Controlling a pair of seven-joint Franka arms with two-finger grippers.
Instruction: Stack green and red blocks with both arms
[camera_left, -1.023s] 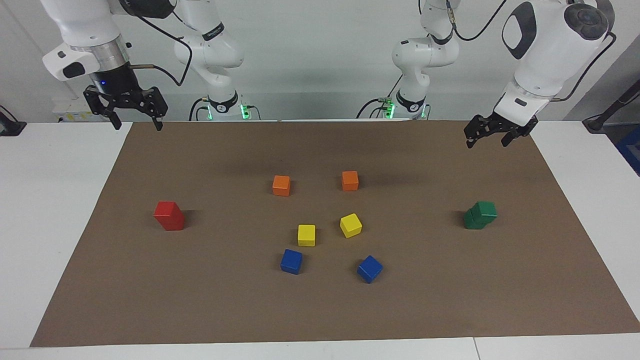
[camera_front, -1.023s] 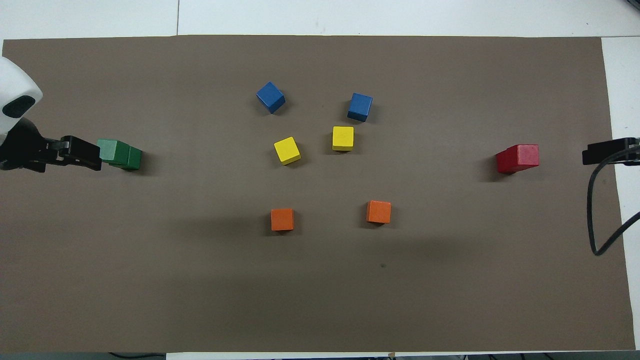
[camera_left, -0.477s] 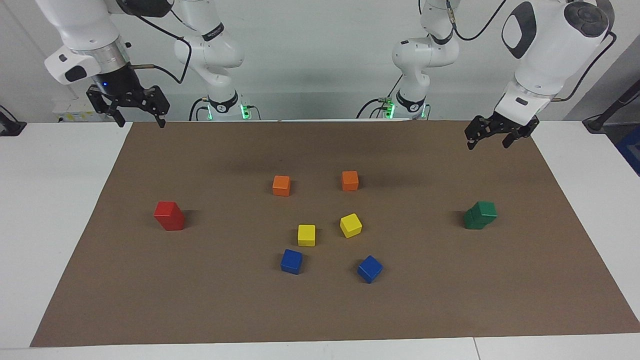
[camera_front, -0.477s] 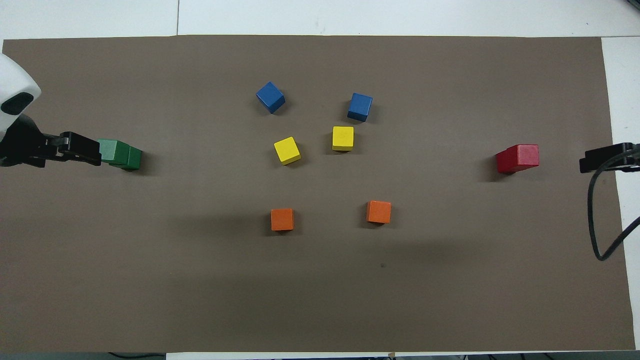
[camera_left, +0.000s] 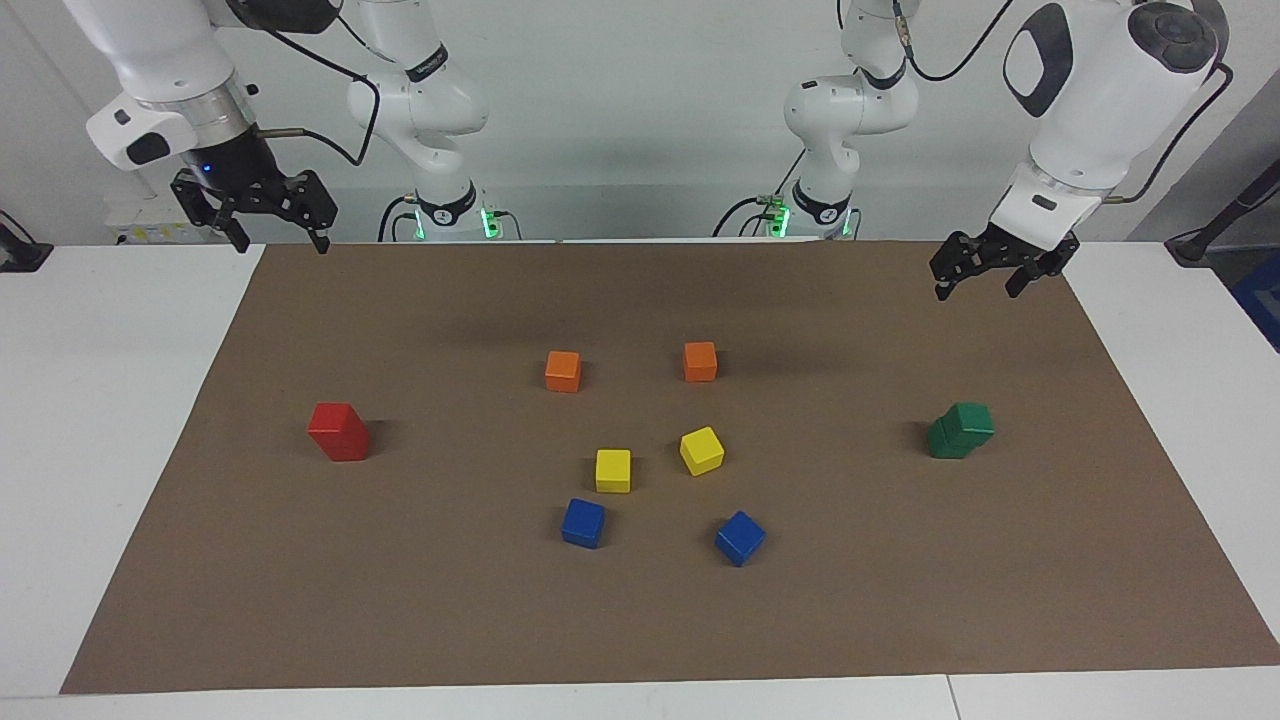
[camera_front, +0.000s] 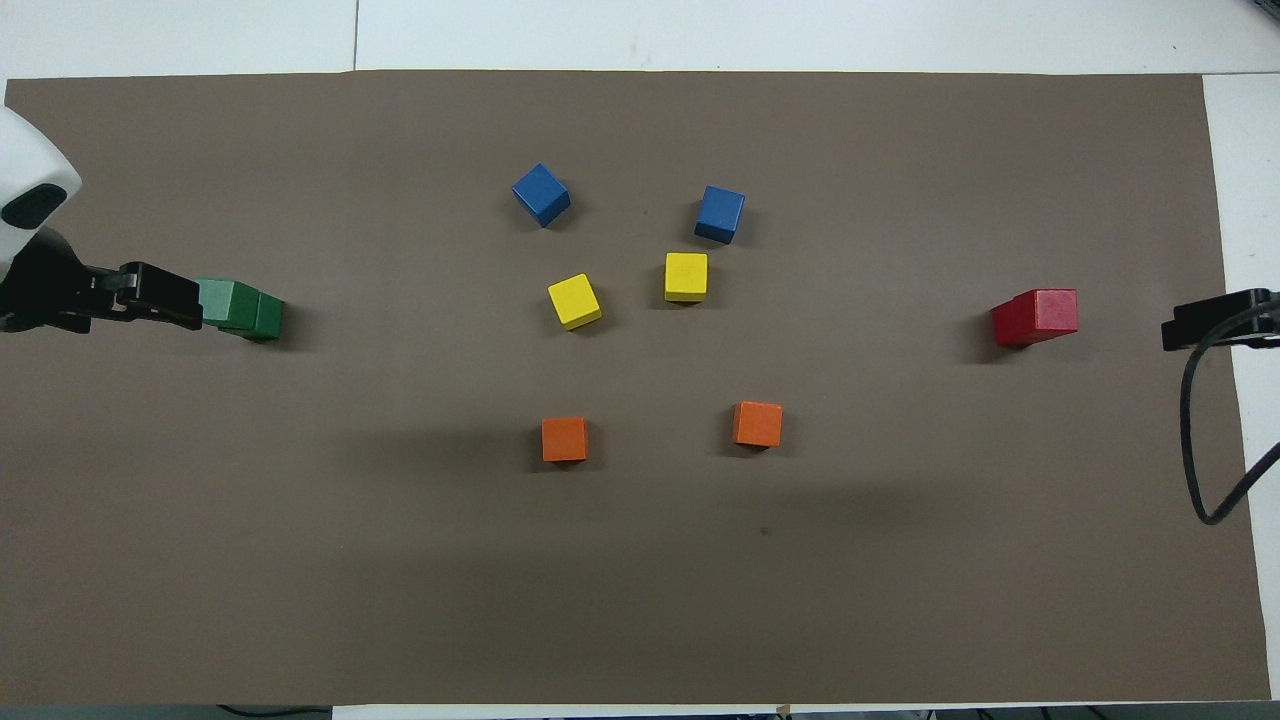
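- The green stack (camera_left: 961, 430) is sitting on the brown mat (camera_left: 640, 620) toward the left arm's end of the table, at about 3 o'clock from the middle of the mat in the facing view; one dark green cube is resting on the other, the upper one turned slightly off the lower.
- The red stack (camera_left: 339, 431) is sitting toward the right arm's end, at about 9 o'clock from the middle of the mat in the facing view, again one red cube on the other and a little askew.
- The left gripper (camera_left: 977, 277) is hanging in the air with its jaws released and nothing between them, over the mat's corner at about 12 o'clock from the green stack in the facing view, well apart from it.
- In the overhead view the left gripper (camera_front: 160, 297) is overlapping the edge of the green stack (camera_front: 240, 308), but the facing view is showing clear air between them.
- The right gripper (camera_left: 279, 234) is hanging with its jaws spread and nothing in them, over the mat's corner and the white table (camera_left: 110, 400), at about 11 o'clock from the red stack in the facing view.
- Two orange cubes (camera_left: 563, 371), two yellow cubes (camera_left: 613, 470) and two blue cubes (camera_left: 583, 523) are lying singly around the middle of the mat, between the two stacks.
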